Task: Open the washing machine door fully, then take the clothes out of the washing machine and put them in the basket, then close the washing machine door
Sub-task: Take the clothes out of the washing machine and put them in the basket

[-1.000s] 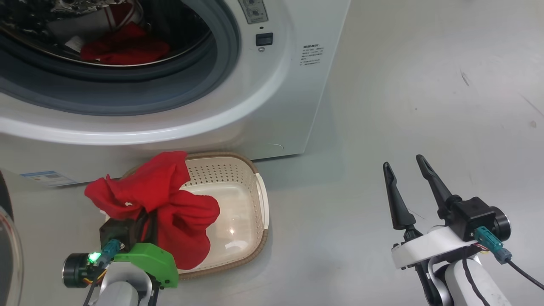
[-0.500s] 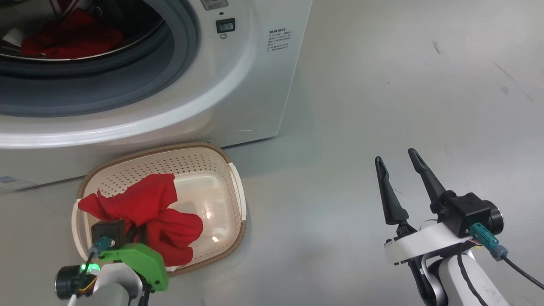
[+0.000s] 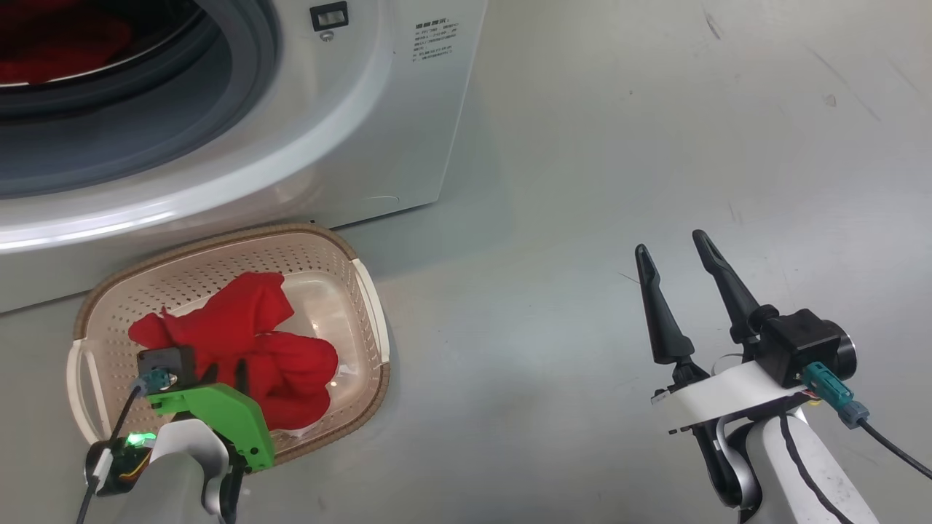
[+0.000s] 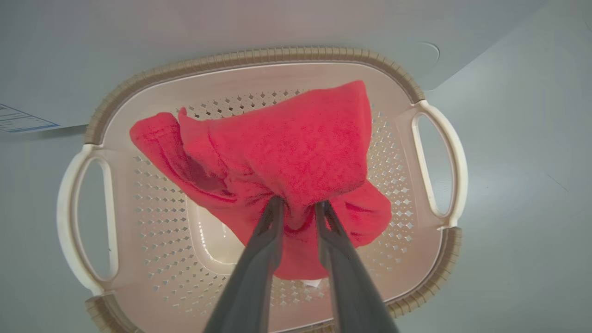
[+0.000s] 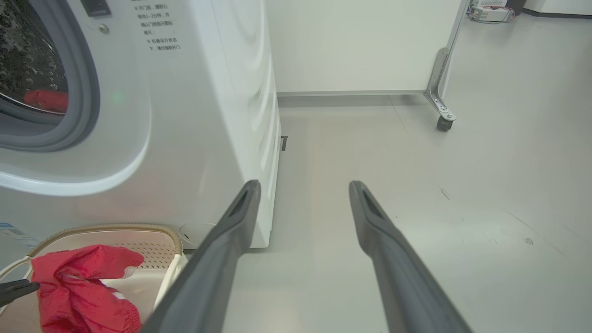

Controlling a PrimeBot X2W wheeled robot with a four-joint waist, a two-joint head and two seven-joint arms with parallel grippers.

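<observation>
A red garment (image 3: pixel 240 342) lies bunched in the cream basket (image 3: pixel 218 244) on the floor in front of the white washing machine (image 3: pixel 408 145). My left gripper (image 4: pixel 299 206) reaches down into the basket (image 4: pixel 259 54). Its jaws are slightly parted, and a fold of the garment (image 4: pixel 286 143) still drapes over and between the tips. More red clothes (image 3: pixel 51 51) lie inside the drum behind the grey gasket. My right gripper (image 3: pixel 670 241) stands open and empty over bare floor to the right. The washing machine door is out of view.
Smooth grey floor stretches to the right of the machine. In the right wrist view, a metal leg with a caster (image 5: pixel 443 122) stands by a white wall panel at the far right. The basket (image 5: pixel 111 228) sits close against the machine's front (image 5: pixel 208 115).
My left gripper has come down with the red garment into the basket and its jaws have parted. The head camera has shifted right and down. The right gripper stays open.
</observation>
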